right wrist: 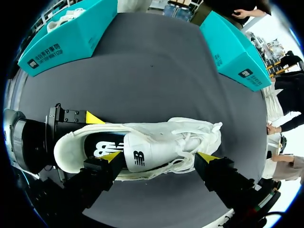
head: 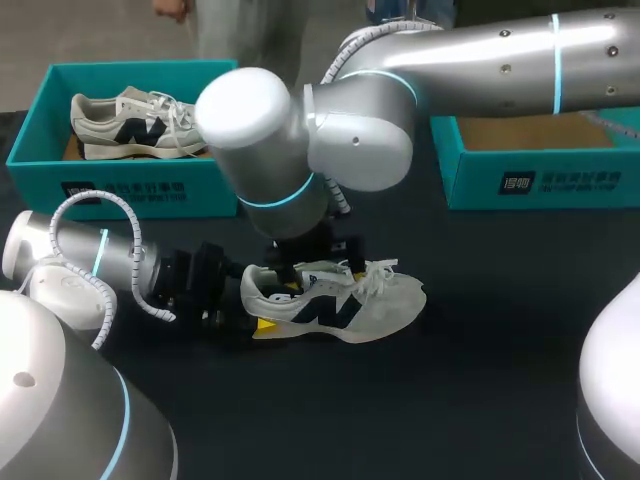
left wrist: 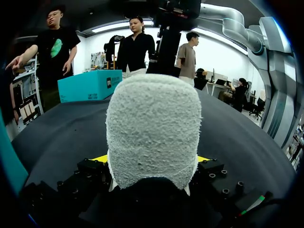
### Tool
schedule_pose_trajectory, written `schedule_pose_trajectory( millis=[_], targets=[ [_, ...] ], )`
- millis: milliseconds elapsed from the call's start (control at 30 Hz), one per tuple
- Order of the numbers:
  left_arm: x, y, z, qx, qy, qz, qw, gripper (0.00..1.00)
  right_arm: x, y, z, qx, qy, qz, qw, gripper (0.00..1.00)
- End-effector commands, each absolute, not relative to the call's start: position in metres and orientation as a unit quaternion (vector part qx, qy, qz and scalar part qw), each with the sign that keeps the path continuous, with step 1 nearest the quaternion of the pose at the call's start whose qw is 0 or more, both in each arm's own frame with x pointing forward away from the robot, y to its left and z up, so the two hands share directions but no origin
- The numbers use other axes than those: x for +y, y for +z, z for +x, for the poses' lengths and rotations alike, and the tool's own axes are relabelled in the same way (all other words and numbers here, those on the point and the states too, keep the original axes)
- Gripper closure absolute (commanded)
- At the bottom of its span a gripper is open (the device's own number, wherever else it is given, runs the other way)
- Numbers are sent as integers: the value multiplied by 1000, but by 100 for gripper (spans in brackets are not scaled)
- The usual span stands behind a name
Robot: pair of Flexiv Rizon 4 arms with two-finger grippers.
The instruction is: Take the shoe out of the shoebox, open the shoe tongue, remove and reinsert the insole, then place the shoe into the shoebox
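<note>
Shoe (head: 340, 305) on table (head: 480, 380), heel clamped in left claw (left wrist: 152, 160); right claw (right wrist: 159, 157) wide over tongue (right wrist: 142, 153)

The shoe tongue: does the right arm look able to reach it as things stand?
Probably yes. The right arm's open jaws hang right over the tongue, nothing lies between, and the left arm's jaws hold the shoe at the heel.

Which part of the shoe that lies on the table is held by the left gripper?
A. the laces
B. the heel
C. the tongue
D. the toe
B: in the left wrist view, the left gripper has a yellow tip on each side of the heel of the shoe.
</note>
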State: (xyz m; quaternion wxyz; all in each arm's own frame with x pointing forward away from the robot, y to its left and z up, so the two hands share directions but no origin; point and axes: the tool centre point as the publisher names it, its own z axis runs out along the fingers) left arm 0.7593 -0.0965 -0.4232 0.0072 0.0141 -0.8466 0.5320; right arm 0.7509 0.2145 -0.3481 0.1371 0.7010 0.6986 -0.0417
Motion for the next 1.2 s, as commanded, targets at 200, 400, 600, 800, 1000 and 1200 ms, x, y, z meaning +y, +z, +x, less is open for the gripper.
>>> schedule_pose_trajectory(
  millis=[200,400,600,800,1000,1200],
  targets=[
    [-97,-424,759,-847,531,14,7,100,209,-359,754,675,-99,708,180,0],
    [-97,-424,759,-847,531,14,7,100,197,-347,752,659,-101,723,181,55],
    [-97,-424,759,-847,531,14,7,100,194,-345,750,654,-93,733,163,100],
    [-97,-424,759,-847,531,14,7,100,201,-343,748,655,-87,735,152,100],
    [-97,-424,759,-847,531,14,7,100,208,-341,747,657,-78,738,131,100],
    [-97,-424,759,-847,531,14,7,100,204,-334,748,657,-61,745,100,100]
  ],
)
